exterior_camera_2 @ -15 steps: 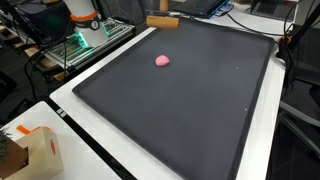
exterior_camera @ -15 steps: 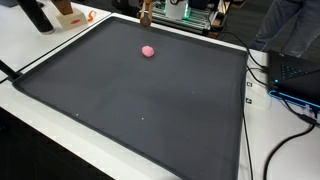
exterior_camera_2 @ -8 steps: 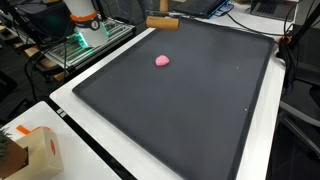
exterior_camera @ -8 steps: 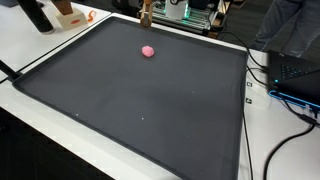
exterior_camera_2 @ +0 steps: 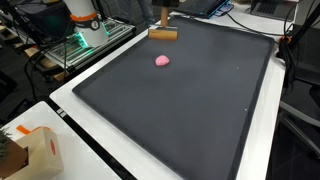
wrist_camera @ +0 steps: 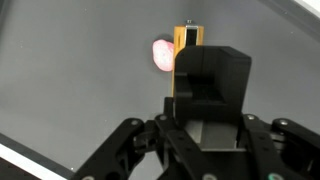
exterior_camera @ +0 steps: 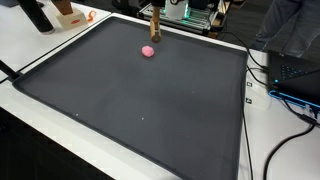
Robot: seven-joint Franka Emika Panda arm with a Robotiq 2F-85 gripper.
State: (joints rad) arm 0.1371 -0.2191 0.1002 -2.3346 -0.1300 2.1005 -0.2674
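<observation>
Hand (wrist_camera: pixel 195 70) is clamping a wooden roller (wrist_camera: pixel 187 36). The jaws are pinched in against its sides with no slack showing, and the roller is sticking out past the fingertips in the wrist view. In both exterior views the hand (exterior_camera_2: pixel 163 20) is coming down from the top edge of the frame with the roller (exterior_camera_2: pixel 163 34) hanging under it, flat and level. From the other side the roller (exterior_camera: pixel 155 33) is showing end-on, below the hand (exterior_camera: pixel 155 16).

The roller is sitting over the far edge of the black mat (exterior_camera_2: pixel 190 110). It is well clear of the surface.

A pink lump (exterior_camera_2: pixel 162 61) is lying loose on the mat at 6 o'clock from the roller, near it but not touching. In the wrist view the lump (wrist_camera: pixel 163 53) is peeking out at 9 to 10 o'clock of the roller, partly hidden behind it. In an exterior view it (exterior_camera: pixel 148 51) is at 7 o'clock, and nothing is touching it.

Progress, judging from this: the grasp is done and the roller is being carried. The roller isn't released and the pink lump is untouched.

Further out, the mat (exterior_camera: pixel 150 110) is covering most of the white counter (exterior_camera: pixel 40 45). A cardboard box (exterior_camera_2: pixel 35 150) is sitting on the counter at the near corner, well apart. Cables (exterior_camera: pixel 290 135) are trailing off the mat's side.
</observation>
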